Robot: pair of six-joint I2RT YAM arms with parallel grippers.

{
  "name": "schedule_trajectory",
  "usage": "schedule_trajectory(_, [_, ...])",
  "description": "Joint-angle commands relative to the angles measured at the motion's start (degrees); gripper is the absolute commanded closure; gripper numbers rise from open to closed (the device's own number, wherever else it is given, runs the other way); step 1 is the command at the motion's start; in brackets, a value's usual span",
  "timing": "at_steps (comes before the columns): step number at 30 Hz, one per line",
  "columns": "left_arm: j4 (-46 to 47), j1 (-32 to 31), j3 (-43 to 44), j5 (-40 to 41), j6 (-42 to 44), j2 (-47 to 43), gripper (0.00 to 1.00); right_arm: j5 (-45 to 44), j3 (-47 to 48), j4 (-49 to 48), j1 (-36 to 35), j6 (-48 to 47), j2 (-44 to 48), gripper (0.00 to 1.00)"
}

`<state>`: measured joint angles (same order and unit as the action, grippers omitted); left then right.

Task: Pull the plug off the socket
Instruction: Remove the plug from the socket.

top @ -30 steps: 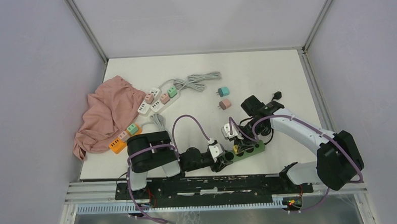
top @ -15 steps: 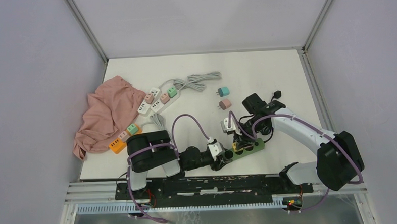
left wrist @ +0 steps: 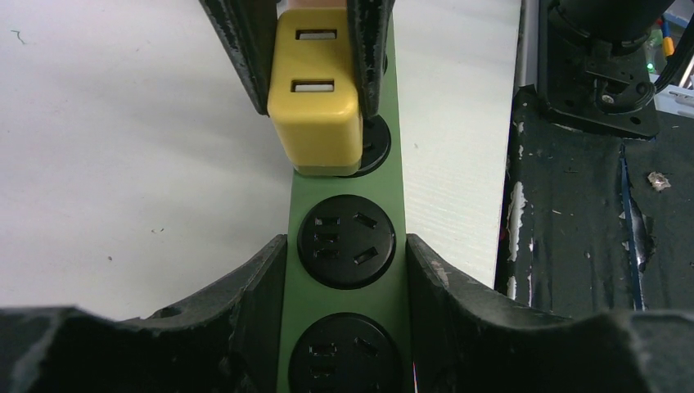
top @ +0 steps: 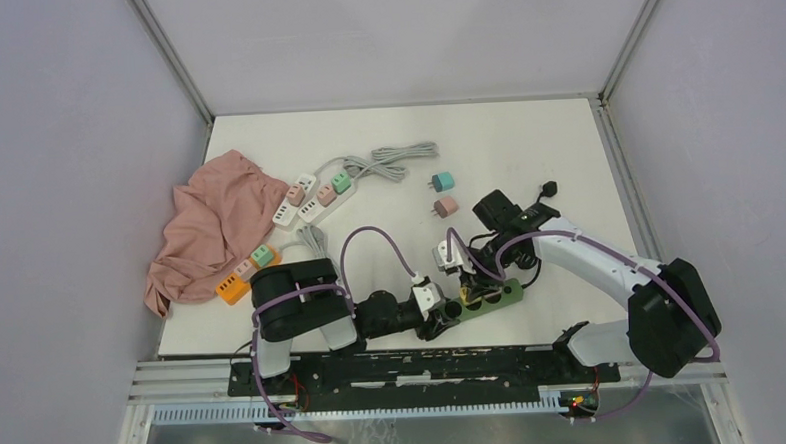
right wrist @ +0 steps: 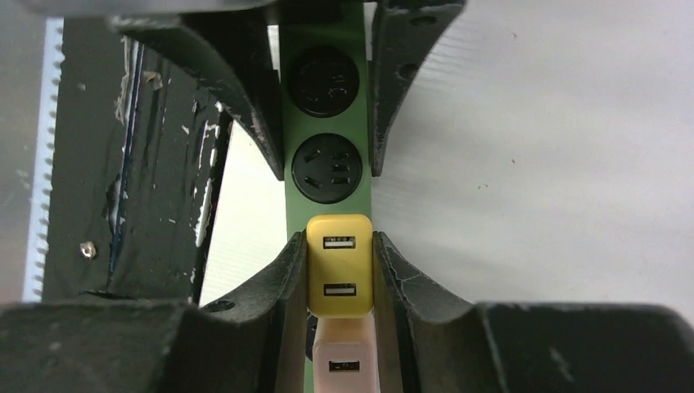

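Note:
A green power strip lies near the table's front edge. My left gripper is shut on its near end, with the fingers pressed against both long sides of the strip. A yellow plug with two USB slots stands at the third black socket, slightly tilted; its prongs are hidden. My right gripper is shut on the yellow plug, one finger on each side. A pink plug sits right behind the yellow one on the strip.
A pink cloth lies at the left, beside white power strips with small plugs and an orange strip. Loose teal and pink plugs lie mid-table. The black front rail runs just beside the green strip.
My right gripper, with the yellow plug in it, has shifted slightly left. The green strip has turned a little with it. The left gripper's hold is unchanged.

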<state>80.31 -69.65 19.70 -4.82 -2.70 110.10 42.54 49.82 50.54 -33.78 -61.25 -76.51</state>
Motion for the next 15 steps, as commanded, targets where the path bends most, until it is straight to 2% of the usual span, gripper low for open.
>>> schedule_trajectory(1, [-9.59,0.75,1.33,2.27,-1.44,2.12,0.97,11.79,1.63,-12.29,-2.45,14.55,-0.04,1.00])
schedule_trajectory(8, [-10.45,0.81,0.87,3.15,-1.00,1.43,0.97,14.21,2.74,-5.74,5.50,9.27,2.07,1.00])
schedule_trajectory(15, [-10.57,0.83,1.30,3.31,-0.94,1.40,0.97,21.27,4.45,3.73,7.94,-0.03,3.21,1.00])
